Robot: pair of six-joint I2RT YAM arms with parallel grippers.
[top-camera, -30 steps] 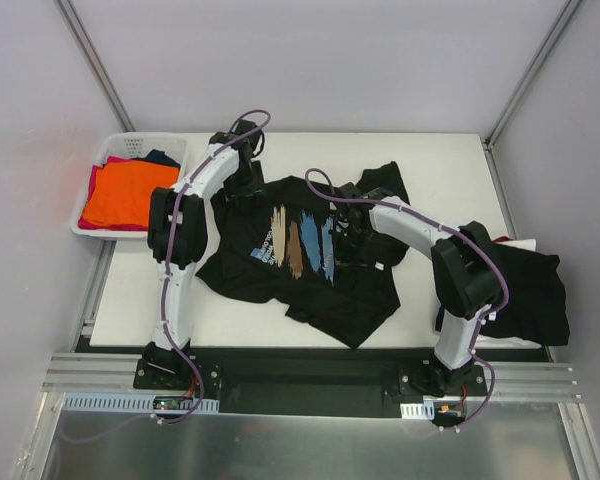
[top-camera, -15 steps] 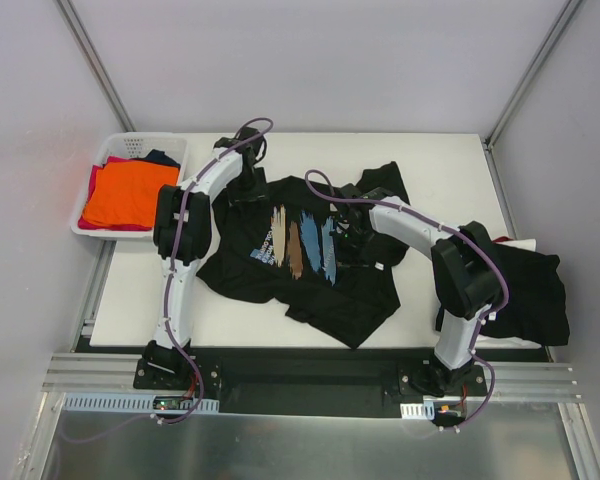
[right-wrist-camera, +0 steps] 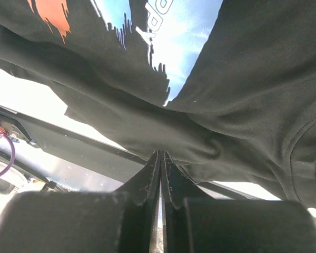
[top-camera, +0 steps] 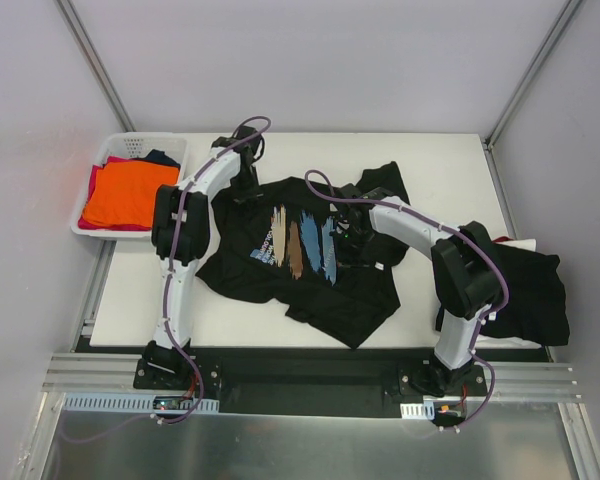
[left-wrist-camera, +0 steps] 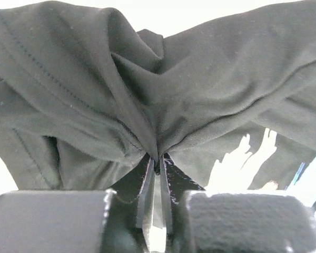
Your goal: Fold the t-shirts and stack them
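Note:
A black t-shirt (top-camera: 298,248) with blue, tan and brown brush strokes and white text lies crumpled in the middle of the white table (top-camera: 230,322). At its far left edge my left gripper (top-camera: 242,186) pinches the cloth. The left wrist view shows that gripper (left-wrist-camera: 157,162) shut on a gathered fold of black fabric (left-wrist-camera: 95,100). Over the shirt's right side, my right gripper (top-camera: 352,236) is shut and empty. In the right wrist view this gripper (right-wrist-camera: 160,154) is shut on nothing, above the black cloth.
A white lattice basket (top-camera: 130,142) at the far left holds an orange shirt (top-camera: 125,195) over red and navy ones. More black shirts (top-camera: 530,290) hang over the table's right edge. A black sleeve (top-camera: 382,180) sticks out toward the back.
My left gripper has dropped onto the shirt's far left edge and closed on a fold of it. The right arm keeps its empty gripper shut and has not moved.

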